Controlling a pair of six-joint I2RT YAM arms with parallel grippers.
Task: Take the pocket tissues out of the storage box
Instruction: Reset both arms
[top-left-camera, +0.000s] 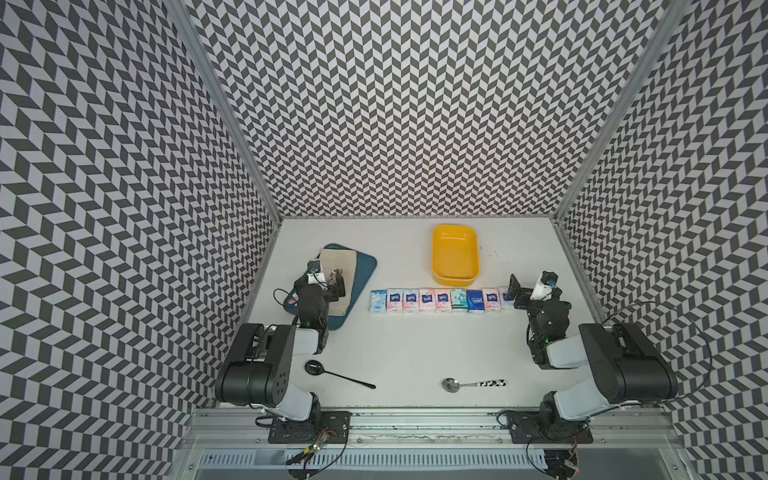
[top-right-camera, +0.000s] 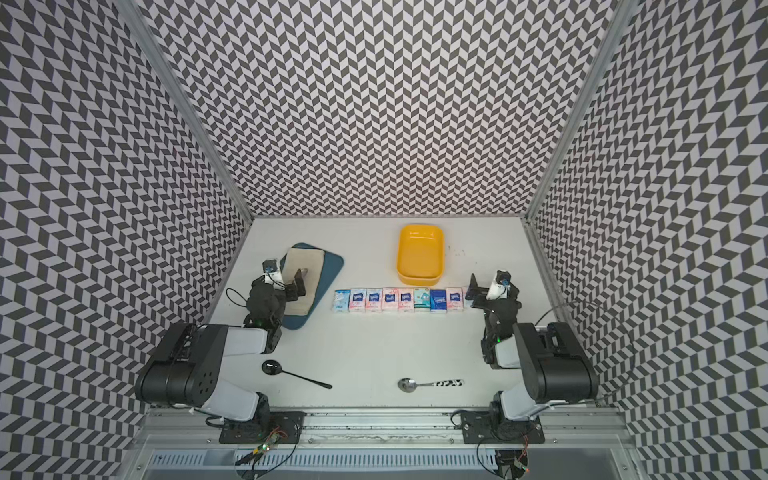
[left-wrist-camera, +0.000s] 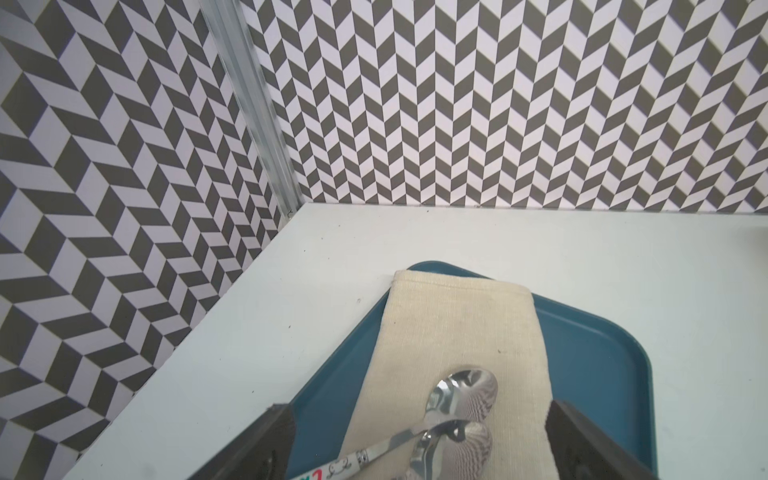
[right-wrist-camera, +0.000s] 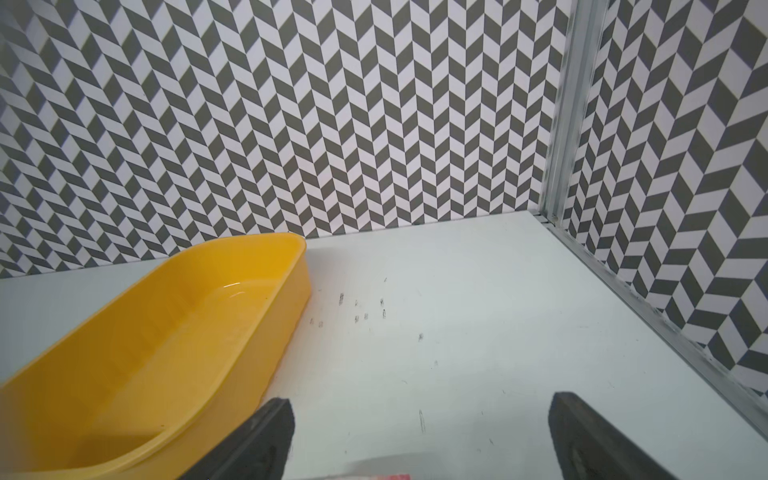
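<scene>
The yellow storage box (top-left-camera: 455, 279) (top-right-camera: 419, 275) stands empty at the back middle of the table; in the right wrist view its wall (right-wrist-camera: 249, 353) lies beside one finger. The pocket tissues (top-left-camera: 442, 300) (top-right-camera: 405, 300) lie in a straight row on the table in front of the box. My right gripper (top-left-camera: 513, 291) (top-right-camera: 473, 289) (right-wrist-camera: 417, 399) hangs open over the row's right end and partly hides the last pack (top-left-camera: 506, 297); only that pack's edge (right-wrist-camera: 382, 477) shows between the fingers. My left gripper (top-left-camera: 336, 283) (top-right-camera: 299, 282) (left-wrist-camera: 417, 407) is open above the tray.
A dark-blue tray (top-left-camera: 362, 266) (left-wrist-camera: 602, 365) with a beige cloth (top-left-camera: 336, 257) (left-wrist-camera: 457, 324) sits at the left. Two metal spoons (left-wrist-camera: 465, 395) lie on the cloth. A black spoon (top-left-camera: 332, 374) and a metal spoon (top-left-camera: 469, 383) lie near the front edge. Patterned walls enclose three sides.
</scene>
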